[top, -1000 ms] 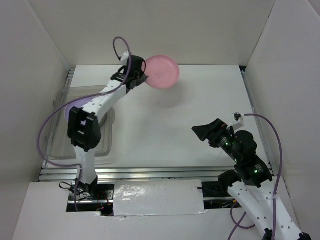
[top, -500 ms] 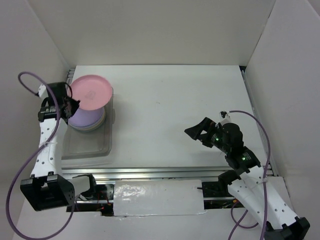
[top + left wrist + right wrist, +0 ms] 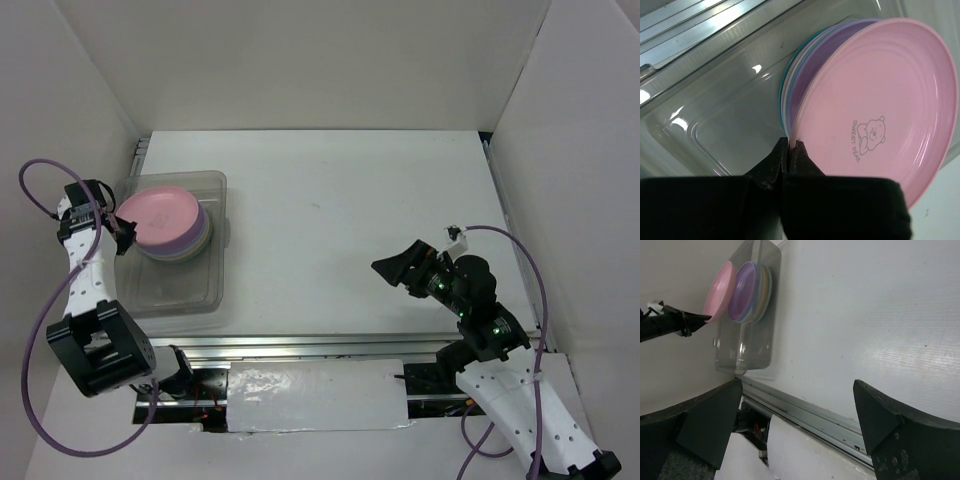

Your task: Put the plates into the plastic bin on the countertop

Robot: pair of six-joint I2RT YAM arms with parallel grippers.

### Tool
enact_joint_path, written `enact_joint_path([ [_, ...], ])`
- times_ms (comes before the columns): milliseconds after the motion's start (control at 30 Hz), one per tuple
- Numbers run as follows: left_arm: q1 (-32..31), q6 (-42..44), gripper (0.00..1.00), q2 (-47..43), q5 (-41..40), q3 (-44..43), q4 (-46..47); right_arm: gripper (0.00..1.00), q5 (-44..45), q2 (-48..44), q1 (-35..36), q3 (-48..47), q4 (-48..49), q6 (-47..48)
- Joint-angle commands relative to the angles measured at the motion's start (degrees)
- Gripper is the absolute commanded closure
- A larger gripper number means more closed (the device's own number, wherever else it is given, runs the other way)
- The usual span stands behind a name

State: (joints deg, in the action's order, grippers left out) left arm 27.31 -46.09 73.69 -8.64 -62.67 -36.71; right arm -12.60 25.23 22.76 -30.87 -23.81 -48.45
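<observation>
White worktop (image 3: 350, 200), white walls (image 3: 300, 60) three sides, rail (image 3: 300, 346) in front. Left claw (image 3: 789, 150) clamped on pink plate (image 3: 880, 105) rim above stack (image 3: 188, 250) in bin (image 3: 216, 196); right claw (image 3: 398, 263) wide open

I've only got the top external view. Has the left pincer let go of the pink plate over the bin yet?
Observer: No. The left wrist view shows the left pincer shut on the rim of the pink plate.
Operator: Is it lying flat yet?
Observer: No. The right wrist view shows it tilted, its gripped edge raised off the purple plate.
Operator: Any marking on it?
Observer: A small bear print with the words SWEET BEAR.
</observation>
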Motion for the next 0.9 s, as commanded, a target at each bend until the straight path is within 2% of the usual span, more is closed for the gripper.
enact_joint_path([
  [0,0.73,1.88,1.0,2.24,1.88,-3.41,3.93,0.0,0.38,-0.97,0.7,-1.56,-0.36,0.81],
  [100,0.64,2.05,0.99,3.3,2.58,-4.21,4.37,0.0,0.3,-0.45,0.62,-1.21,0.69,0.37],
  [133,0.55,2.05,0.88,3.3,2.75,-4.3,4.63,0.0,0.03,-0.19,0.7,-1.29,0.78,0.37],
  [167,0.64,1.97,0.82,3.3,2.76,-4.38,4.19,0.0,-0.05,0.08,0.79,-1.3,0.79,0.28],
  [200,0.55,1.79,0.6,3.04,2.76,-4.39,4.1,0.0,0.03,0.34,0.88,-1.38,0.87,0.28],
  [233,0.55,1.61,0.49,2.25,3.02,-3.86,4.45,0.0,0.03,0.34,0.88,-1.38,0.87,0.19],
  [267,0.46,1.53,0.28,1.64,3.11,-3.86,4.19,0.0,0.03,0.17,0.88,-1.47,0.87,0.11],
  [333,-0.32,1.52,0.01,-0.99,2.67,-3.86,3.58,0.0,0.47,-0.01,1.14,-1.65,0.87,0.02],
  [567,-1.91,3.89,0.01,-8.64,0.91,-8.16,-5.99,0.0,3.36,1.31,1.58,-7.26,-3.24,3.0],
  [667,-3.66,8.98,0.01,-15.49,3.89,-6.06,-5.91,0.0,9.41,3.59,1.84,-16.03,-12.98,7.74],
  [700,-4.54,12.3,0.01,-18.29,5.46,-5.53,-7.48,0.0,15.18,4.46,1.93,-18.5,-15.8,9.67],
  [733,-6.03,13.81,0.01,-19.28,5.39,-5.62,-9.15,0.0,17.32,6.13,2.28,-23.57,-21.13,10.73],
  [867,-9.2,20.23,0.01,-26.65,4.26,-3.86,-15.31,0.0,24.02,8.34,2.72,-33.62,-31.28,14.08],
])
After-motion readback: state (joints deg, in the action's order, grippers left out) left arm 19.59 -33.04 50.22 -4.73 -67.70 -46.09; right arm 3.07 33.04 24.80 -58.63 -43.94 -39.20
